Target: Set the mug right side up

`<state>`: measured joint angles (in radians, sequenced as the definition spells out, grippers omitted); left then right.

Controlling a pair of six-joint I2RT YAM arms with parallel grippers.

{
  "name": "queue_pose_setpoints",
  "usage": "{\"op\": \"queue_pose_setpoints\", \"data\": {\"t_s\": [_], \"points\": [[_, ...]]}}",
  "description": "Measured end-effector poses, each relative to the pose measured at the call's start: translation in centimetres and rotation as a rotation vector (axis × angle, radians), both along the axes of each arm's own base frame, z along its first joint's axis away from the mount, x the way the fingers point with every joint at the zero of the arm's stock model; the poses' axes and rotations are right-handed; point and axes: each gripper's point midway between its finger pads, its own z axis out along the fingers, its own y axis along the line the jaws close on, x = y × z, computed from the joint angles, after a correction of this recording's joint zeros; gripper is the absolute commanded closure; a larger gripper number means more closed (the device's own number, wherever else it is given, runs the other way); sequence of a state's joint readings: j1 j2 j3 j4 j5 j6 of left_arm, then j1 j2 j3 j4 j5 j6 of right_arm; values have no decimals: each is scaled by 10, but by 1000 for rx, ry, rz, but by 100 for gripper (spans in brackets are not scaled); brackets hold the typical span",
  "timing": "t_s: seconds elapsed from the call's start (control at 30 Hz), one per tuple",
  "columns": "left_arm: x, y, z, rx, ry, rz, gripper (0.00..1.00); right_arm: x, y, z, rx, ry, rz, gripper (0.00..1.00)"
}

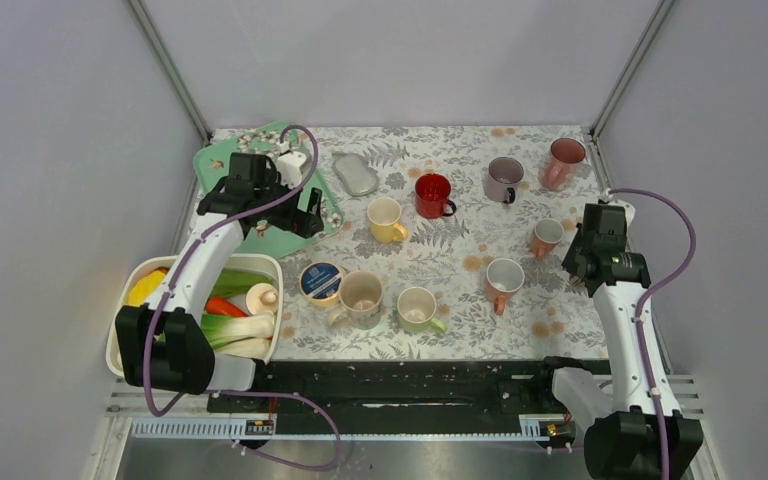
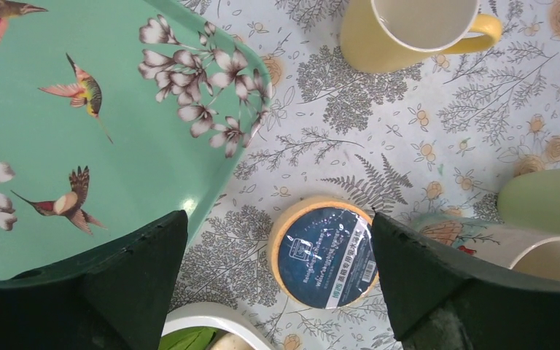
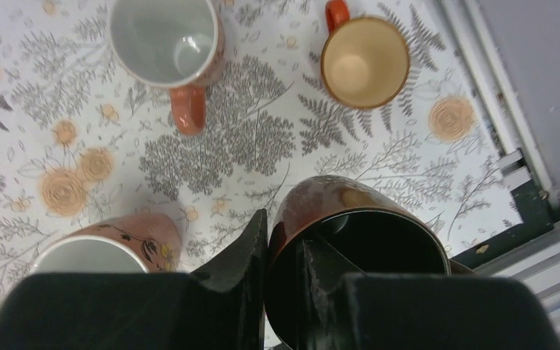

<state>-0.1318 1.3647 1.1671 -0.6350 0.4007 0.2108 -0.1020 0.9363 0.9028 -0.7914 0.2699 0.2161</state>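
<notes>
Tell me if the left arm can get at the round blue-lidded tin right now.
Probably yes. The left gripper hangs open almost over the tin, with nothing above it. The floral mug and white bin sit close, so finger room looks tight.

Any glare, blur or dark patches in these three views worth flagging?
Top external: even, soft light, faint shadows, sharp throughout. Left wrist: a small glare spot on the green tray; the open left claw is near-black. Right wrist: the right claw and the inside of the brown mug it grips are underexposed; the printed tablecloth is slightly motion-blurred.
</notes>
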Motion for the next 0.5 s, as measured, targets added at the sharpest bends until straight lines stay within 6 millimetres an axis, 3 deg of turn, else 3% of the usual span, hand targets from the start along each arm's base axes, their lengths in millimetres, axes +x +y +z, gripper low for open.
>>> {"op": "queue_pose_setpoints", "data": {"t_s": [0.23,0.5], "points": [[-1,5,-7,13,-31,20,1,-13,15,-43,101,117,-2,100],[1,8,1,9,-72,32,1,-10,24,-82,184,261,-39,100]]}}
